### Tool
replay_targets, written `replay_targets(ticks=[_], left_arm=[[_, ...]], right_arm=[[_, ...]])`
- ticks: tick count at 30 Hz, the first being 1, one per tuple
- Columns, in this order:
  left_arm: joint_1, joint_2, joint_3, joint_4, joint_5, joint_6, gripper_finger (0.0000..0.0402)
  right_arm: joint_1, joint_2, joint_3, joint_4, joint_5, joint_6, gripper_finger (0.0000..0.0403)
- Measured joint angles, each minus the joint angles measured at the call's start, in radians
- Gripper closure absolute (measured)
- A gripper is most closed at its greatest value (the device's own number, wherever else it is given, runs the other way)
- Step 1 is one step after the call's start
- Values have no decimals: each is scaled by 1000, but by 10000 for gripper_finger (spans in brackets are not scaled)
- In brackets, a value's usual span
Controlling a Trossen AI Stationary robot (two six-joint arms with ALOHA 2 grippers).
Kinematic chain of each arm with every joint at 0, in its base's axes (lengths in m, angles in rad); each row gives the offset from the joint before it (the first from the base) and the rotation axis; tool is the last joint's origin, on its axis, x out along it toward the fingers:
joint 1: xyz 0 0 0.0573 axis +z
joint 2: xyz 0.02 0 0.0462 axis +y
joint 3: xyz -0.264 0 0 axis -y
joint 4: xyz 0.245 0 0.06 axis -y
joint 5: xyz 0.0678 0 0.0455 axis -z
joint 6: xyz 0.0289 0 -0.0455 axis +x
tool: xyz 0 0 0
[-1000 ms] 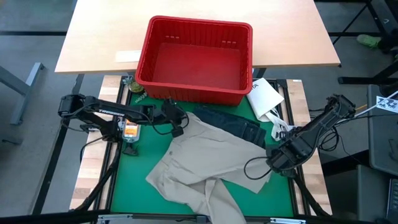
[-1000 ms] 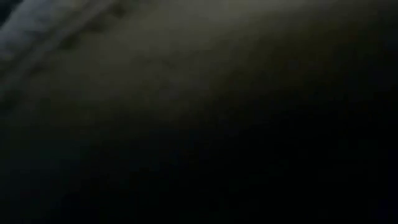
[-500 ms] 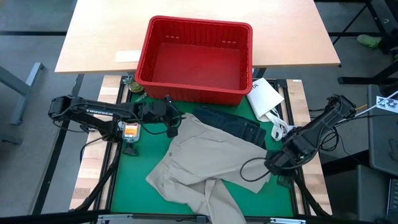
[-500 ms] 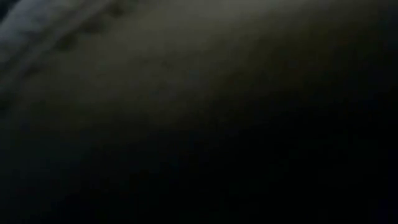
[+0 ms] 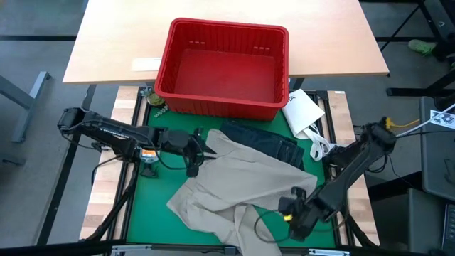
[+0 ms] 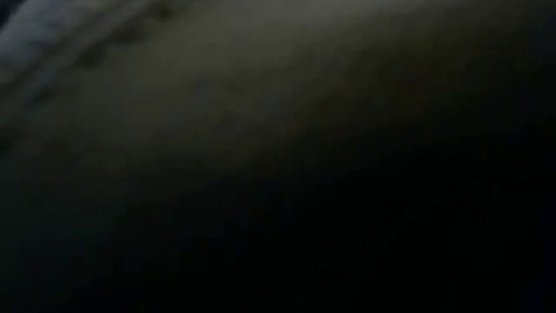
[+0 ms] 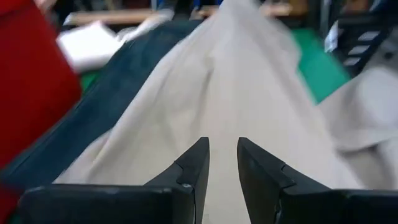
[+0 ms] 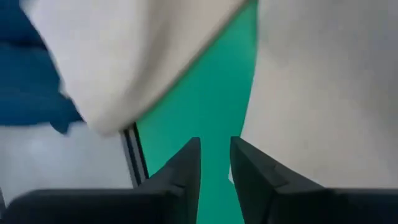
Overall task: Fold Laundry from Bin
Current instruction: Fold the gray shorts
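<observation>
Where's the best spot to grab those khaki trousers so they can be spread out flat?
Probably the waistband end of the khaki trousers, the upper edge lying over the dark jeans in front of the red bin. Come in low from the left gripper's side: that edge is straight and exposed there, while the legs lie bunched and folded toward the mat's near edge.

i see two surfaces here. far one is a light wood table (image 5: 334,43); the red bin (image 5: 224,67) sits on it, near edge overhanging toward the mat, and a flat white slip (image 5: 146,65) lies just left of the bin. near one is a green mat (image 5: 153,213) on a slatted wood top (image 5: 96,206). on the mat: tan khaki trousers (image 5: 227,188) crumpled across the middle, dark jeans (image 5: 274,146) partly under them, and a white packet (image 5: 302,110) at the far right corner. low view is dark, tells me nothing.
</observation>
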Motion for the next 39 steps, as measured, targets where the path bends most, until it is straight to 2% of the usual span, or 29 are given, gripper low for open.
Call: replay_targets(ticks=[3, 6, 14, 20, 25, 28, 32, 39], left_arm=[[-32, 46, 0, 80, -4, 0, 321], [-39, 107, 0, 123, -21, 1, 321], [37, 263, 0, 130, -214, 85, 321], [125, 315, 0, 131, -220, 88, 321], [174, 311, 1, 131, -202, 88, 322], [185, 309, 1, 133, -183, 89, 322], [184, 309, 1, 133, -170, 90, 322], [181, 260, 1, 125, -172, 115, 322]], right_arm=[[4, 90, 0, 6, -64, 0, 321], [3, 170, 0, 9, -67, -2, 324], [2, 302, 2, 7, -94, 4, 324], [1, 323, 4, 62, -296, 0, 324], [2, 322, 3, 87, -394, 0, 324], [2, 323, 17, 77, -395, 0, 324], [2, 324, 48, 53, -336, 0, 324], [3, 324, 167, -160, -238, 3, 324]])
